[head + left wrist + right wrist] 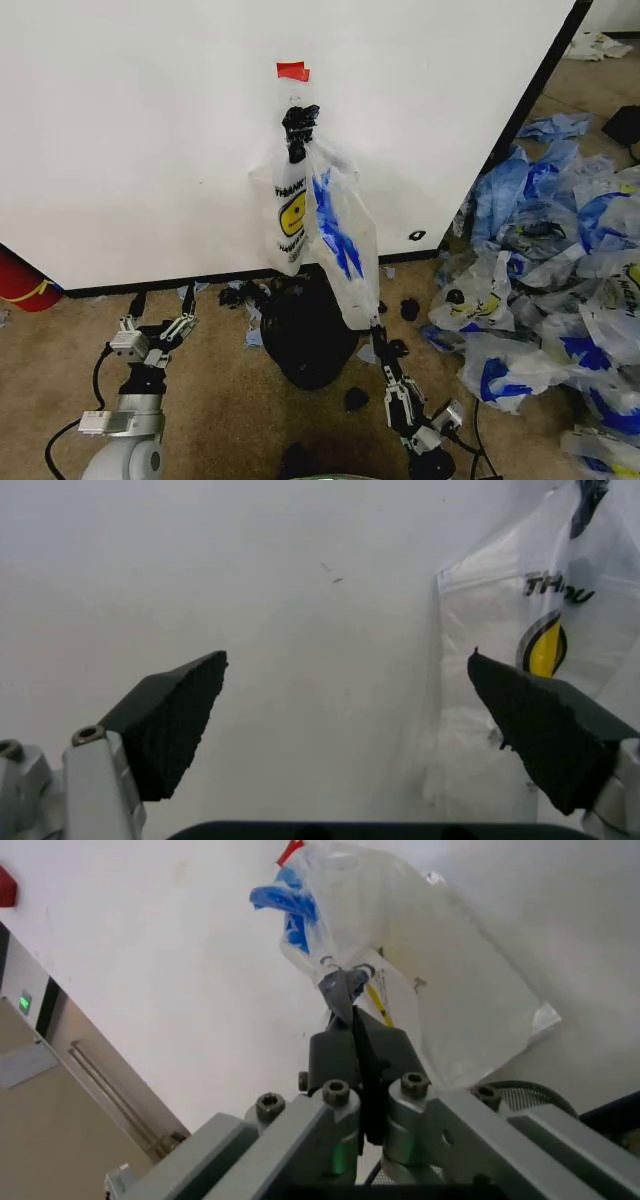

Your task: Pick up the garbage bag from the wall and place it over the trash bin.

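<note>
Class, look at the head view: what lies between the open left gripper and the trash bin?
Between the left gripper and the trash bin: bare carpet, plus blue and black scraps beside the bin, per the head view.

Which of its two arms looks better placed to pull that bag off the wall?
Probably the right. The right gripper is shut on the bottom corner of the garbage bag hanging on the wall. The left gripper is open, low and off to the side.

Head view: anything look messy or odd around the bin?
Yes. Crumpled blue-and-white plastic bags lie heaped on the carpet to the right of the small round black trash bin, and small black scraps are scattered around its base.
</note>
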You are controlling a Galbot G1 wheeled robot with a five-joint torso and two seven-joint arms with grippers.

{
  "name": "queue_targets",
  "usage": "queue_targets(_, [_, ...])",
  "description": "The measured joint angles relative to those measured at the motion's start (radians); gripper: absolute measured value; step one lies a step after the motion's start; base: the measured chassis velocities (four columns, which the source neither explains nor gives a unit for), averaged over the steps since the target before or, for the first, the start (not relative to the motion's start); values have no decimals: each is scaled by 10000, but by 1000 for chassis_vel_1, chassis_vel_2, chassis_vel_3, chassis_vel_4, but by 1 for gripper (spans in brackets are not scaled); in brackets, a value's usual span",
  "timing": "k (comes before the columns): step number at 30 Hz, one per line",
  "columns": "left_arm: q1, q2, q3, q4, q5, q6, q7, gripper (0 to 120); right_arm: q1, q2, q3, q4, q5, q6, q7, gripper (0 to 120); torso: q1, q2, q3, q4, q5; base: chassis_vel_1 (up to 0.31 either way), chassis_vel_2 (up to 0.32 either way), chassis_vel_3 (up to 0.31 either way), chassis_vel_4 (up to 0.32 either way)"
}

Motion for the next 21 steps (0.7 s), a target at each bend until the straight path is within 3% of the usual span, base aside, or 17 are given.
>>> queue_targets(13, [-45,2,-4,171,30,-64,-1,94,-50,174,28,-330,87,181,-255,0,0,0,0,-1,0,0,0,0,0])
queue_targets(21, [-24,-86,75,186,140,-75,14,94,1206,1,-225,-281,21,-212,526,0,0,0,1,0,2,0,0,0,0])
